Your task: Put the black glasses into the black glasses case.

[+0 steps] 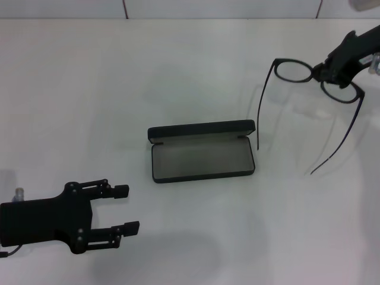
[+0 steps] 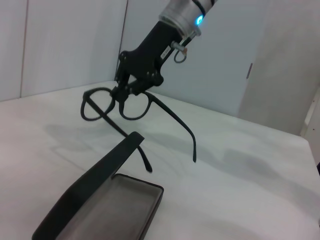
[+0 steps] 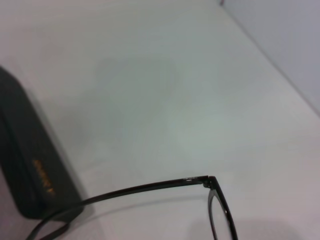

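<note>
Glasses (image 1: 317, 77) are being held in the air by the right gripper (image 1: 325, 70), whose fingers are pinching the frame at the bridge, between the two lenses. Both temple arms are unfolded and are hanging down from the fingers, their tips clear of the bench (image 1: 196, 71). The case (image 1: 202, 155) is lying open on the bench, well apart from the pinching fingers and lower than them, with its lid (image 1: 200, 130) standing up along the far edge and its grey lining bare. In the left wrist view the same grip is being shown from the other side: the fingers (image 2: 131, 82) are closed on the bridge and the case (image 2: 112, 207) is sitting below and in front of them, one temple tip hanging just behind the raised lid.

The carrying step appears to be in hand: the glasses are lifted but not yet over the case. Putting them away would call for the temples to be folded and then the glasses to be brought above the open tray and lowered so that the folded temples land inside the walls rather than catching on the rim or lid.

The left gripper (image 1: 122, 209) is being kept idle near the bench, its fingers spread, well apart from the case.
</note>
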Controlling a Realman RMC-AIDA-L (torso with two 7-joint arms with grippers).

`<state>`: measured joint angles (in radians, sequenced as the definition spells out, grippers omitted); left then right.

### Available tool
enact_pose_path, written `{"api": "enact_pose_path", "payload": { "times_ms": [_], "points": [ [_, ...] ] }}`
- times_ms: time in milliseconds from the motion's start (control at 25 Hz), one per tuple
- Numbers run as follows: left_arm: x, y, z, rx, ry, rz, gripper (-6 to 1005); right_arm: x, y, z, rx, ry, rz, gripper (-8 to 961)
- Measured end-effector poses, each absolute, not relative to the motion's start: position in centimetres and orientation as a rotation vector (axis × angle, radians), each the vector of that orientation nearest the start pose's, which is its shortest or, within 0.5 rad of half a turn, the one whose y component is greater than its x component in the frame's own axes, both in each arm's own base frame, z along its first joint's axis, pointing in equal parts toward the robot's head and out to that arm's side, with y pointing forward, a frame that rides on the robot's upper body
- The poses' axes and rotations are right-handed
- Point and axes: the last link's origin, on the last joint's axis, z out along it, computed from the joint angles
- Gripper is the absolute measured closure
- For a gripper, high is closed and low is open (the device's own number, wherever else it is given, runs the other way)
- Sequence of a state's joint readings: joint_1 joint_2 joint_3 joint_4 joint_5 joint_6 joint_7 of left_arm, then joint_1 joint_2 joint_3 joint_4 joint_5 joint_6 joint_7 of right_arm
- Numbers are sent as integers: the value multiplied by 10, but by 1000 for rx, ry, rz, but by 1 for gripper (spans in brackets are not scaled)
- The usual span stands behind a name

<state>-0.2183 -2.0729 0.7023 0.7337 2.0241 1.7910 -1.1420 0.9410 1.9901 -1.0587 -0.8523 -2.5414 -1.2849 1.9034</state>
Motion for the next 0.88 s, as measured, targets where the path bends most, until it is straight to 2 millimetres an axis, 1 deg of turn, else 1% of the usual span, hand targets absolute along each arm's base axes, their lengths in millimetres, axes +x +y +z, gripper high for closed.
{"api": "enact_pose_path", "payload": {
  "times_ms": [160,360,440,520,600,760,880],
  "points": [
    [-325,220,13,-2787,-593,-699,263,156,452,37,-2655,312,-320,897],
    [-322,223,18,-2768,-622,-747,264,157,445,69,-2571,349,-273,897],
    [-320,223,22,-2752,-613,-782,264,156,441,81,-2567,368,-234,897],
    [-318,224,26,-2732,-619,-817,264,156,438,90,-2571,393,-192,897],
    [-317,225,29,-2709,-641,-847,265,157,434,100,-2575,423,-121,897],
    [-312,230,34,-2668,-700,-915,266,157,428,109,-2593,455,36,897],
    [-306,235,39,-2622,-783,-995,266,158,422,107,-2613,485,165,897]
  ]
}}
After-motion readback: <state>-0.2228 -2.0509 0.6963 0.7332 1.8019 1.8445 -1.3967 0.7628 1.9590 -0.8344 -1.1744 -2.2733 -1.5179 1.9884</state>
